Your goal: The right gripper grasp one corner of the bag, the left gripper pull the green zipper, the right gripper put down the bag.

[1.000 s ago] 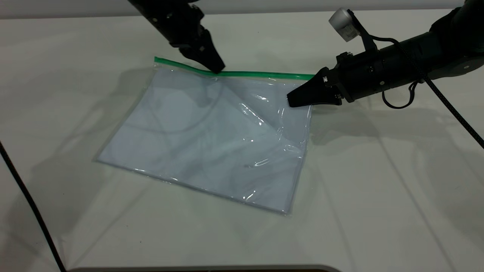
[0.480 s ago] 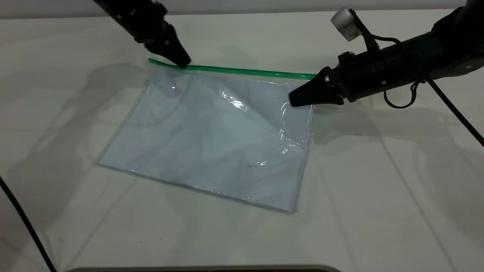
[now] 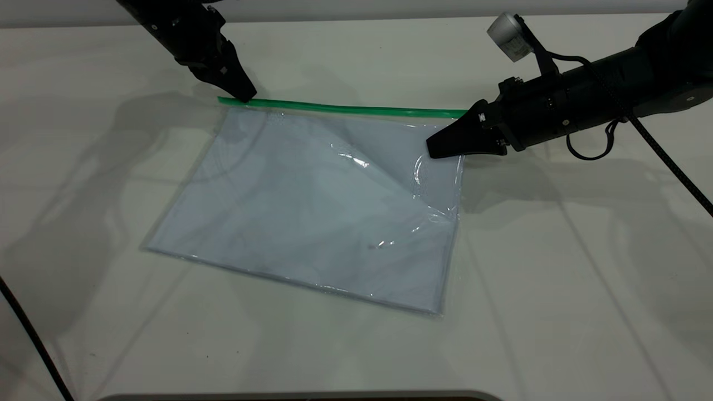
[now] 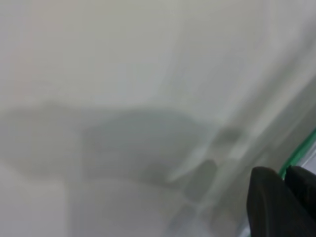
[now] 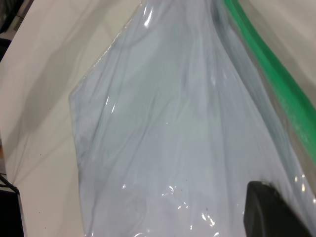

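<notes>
The bag [image 3: 317, 206], a clear flat pouch with white sheets inside, lies on the white table. The green zipper [image 3: 345, 108] runs along its far edge. My left gripper [image 3: 245, 96] is shut on the zipper at its far left end; in the left wrist view the two fingers [image 4: 269, 197] pinch the green strip [image 4: 301, 150]. My right gripper [image 3: 431, 149] is shut on the corner of the bag [image 3: 454, 120] at the right end of the green strip and holds it slightly lifted. In the right wrist view the bag [image 5: 168, 133] and the green zipper [image 5: 276, 84] fill the frame.
The white table [image 3: 557, 278] surrounds the bag. A black cable [image 3: 28, 334] crosses the near left corner. Another cable [image 3: 663, 156] trails from the right arm. The table's near edge [image 3: 301, 394] is at the bottom.
My left gripper has slid left along the green zipper from about a third of the way along it to its left end. The right gripper has held the corner nearly still.
</notes>
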`<state>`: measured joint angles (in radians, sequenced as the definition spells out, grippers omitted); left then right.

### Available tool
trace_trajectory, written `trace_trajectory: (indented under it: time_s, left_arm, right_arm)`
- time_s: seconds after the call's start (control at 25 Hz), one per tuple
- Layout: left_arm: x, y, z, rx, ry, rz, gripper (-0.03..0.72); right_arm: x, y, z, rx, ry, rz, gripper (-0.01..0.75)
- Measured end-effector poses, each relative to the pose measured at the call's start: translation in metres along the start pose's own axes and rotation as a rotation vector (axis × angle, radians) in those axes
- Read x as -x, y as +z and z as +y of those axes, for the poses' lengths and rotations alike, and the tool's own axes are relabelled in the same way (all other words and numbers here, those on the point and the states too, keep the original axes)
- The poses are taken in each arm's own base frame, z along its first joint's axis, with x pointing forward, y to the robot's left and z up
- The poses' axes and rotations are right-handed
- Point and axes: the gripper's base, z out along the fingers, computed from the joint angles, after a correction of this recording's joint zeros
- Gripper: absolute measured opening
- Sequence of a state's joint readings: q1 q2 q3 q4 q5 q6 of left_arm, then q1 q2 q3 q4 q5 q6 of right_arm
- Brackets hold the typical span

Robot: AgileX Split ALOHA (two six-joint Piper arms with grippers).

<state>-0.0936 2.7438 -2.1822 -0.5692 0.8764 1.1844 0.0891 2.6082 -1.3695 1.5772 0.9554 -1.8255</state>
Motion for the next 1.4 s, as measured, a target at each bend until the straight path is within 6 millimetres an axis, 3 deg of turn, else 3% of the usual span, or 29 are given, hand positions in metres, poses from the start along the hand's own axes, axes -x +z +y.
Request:
trace_trajectory:
  time_s: [0.28, 0.44, 0.64, 0.8, 0.92, 1.04, 1.2, 1.4]
  left_arm:
    - [-0.005, -0.003, 0.007, 0.034, -0.007, -0.005, 0.072]
    - [-0.002, -0.004, 0.008, 0.032, -0.028, -0.042, 0.111]
    - [0.005, -0.004, 0.007, 0.019, -0.065, -0.117, 0.302]
    - [0.016, -0.012, 0.003, -0.017, -0.110, -0.201, 0.486]
    - [0.032, -0.036, -0.002, -0.034, -0.101, -0.252, 0.554]
    - [0.050, -0.070, -0.012, -0.048, -0.066, -0.285, 0.567]
    - [0.072, -0.121, -0.029, -0.056, -0.027, -0.321, 0.568]
    - [0.095, -0.191, -0.061, -0.066, 0.026, -0.344, 0.568]
  right_arm:
    - [0.000, 0.000, -0.001, -0.006, 0.000, 0.001, 0.037]
    - [0.000, -0.001, -0.002, -0.013, 0.001, 0.001, 0.042]
    - [-0.001, -0.002, -0.005, -0.037, 0.004, 0.004, 0.095]
    - [-0.002, -0.003, -0.010, -0.098, 0.005, 0.019, 0.275]
    - [0.002, -0.008, -0.017, -0.214, -0.019, 0.046, 0.454]
    - [0.016, -0.023, -0.021, -0.372, -0.091, 0.085, 0.557]
    - [0.041, -0.044, -0.012, -0.488, -0.135, 0.089, 0.574]
    - [0.083, -0.079, 0.030, -0.495, -0.171, 0.069, 0.539]
